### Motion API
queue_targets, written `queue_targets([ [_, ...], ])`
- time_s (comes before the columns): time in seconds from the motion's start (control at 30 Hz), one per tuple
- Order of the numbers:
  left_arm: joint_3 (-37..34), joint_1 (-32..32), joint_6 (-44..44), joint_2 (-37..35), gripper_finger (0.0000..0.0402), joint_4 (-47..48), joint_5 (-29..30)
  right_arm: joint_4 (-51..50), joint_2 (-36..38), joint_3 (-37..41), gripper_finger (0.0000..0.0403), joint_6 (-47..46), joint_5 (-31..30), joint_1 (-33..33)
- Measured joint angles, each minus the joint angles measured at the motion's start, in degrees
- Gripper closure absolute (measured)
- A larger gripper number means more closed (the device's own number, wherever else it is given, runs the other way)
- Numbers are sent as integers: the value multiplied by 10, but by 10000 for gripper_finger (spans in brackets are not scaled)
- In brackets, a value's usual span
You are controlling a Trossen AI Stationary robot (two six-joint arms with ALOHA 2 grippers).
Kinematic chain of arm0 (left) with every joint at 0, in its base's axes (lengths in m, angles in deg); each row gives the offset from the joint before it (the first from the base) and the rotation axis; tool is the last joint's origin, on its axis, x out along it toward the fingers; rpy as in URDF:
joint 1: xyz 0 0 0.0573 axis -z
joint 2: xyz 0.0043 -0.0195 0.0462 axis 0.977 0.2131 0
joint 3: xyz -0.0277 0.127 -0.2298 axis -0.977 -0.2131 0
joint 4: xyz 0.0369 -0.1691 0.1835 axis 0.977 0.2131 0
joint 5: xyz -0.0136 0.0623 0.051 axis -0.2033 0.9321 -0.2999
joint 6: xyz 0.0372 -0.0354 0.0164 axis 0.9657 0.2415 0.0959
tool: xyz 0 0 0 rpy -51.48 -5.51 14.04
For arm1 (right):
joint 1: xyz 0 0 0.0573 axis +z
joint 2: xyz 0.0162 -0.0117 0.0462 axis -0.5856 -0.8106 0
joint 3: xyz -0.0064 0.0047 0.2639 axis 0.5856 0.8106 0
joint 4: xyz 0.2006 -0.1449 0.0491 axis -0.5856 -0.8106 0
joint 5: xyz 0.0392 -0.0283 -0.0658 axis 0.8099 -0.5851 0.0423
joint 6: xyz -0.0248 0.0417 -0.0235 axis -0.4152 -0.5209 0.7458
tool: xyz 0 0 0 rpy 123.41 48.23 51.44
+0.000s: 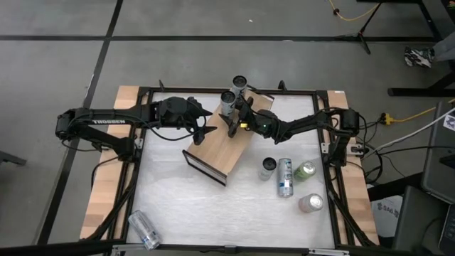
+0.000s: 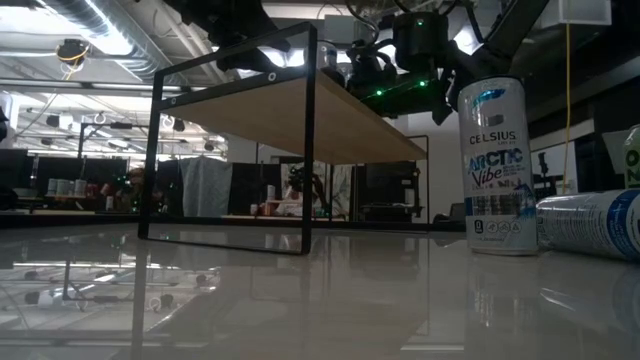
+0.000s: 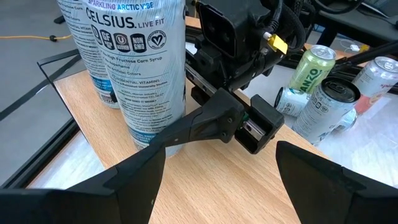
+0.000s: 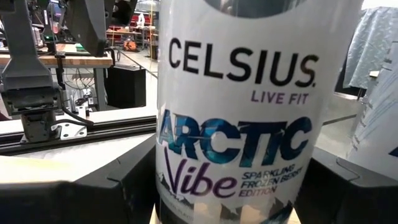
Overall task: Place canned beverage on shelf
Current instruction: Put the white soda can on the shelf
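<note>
At the far end of the shelf (image 1: 220, 149), pinching the Celsius can (image 1: 227, 102) with the right gripper (image 1: 231, 115), reaching in from the right and pressing one finger against each side of the can's wall, as far as the right wrist view is showing. Holding the can's long axis upright, with its base seeming to be resting on the light wood, just near and left of a second can (image 1: 239, 84) standing at the shelf's far corner. Hovering with the left gripper (image 1: 207, 132) over the middle of the board, just on the near side of the held can, jaws spread wide and gripping nothing, pointing at the can from the left. Judging the placing as nearly done: needing only a sideways spreading of the right jaws and a level backing away to the right, avoiding any tipping into the neighbour just beyond. Noting spare cans (image 1: 285, 178) waiting on the white table (image 1: 170, 199) to the right of the shelf, and a lying can (image 1: 144, 229) at the near left.
</note>
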Motion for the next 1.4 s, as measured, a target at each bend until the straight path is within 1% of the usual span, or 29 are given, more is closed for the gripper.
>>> queue_targets([
  [0.23, 0, 0, 0, 0, 103, 0, 0, -1, 0, 0, 118, -7, -1, 0],
  [0.33, 0, 0, 0, 0, 103, 0, 0, -12, -2, 2, 110, -17, -1, 0],
  [0.63, 0, 0, 0, 0, 103, 0, 0, -34, -3, 2, 36, -14, -1, 0],
  [0.77, 0, 0, 0, 0, 103, 0, 0, -33, -3, 2, 17, -13, -1, 0],
  [0.97, 0, 0, 0, 0, 103, 0, 0, -32, -2, 2, 14, -14, -1, 2],
  [1.07, 0, 0, 0, 0, 103, 0, 0, -48, 11, 1, 16, -16, -2, 9],
  [1.4, 0, 0, 0, 0, 103, 0, 0, -175, 82, 1, 17, -15, -2, 19],
])
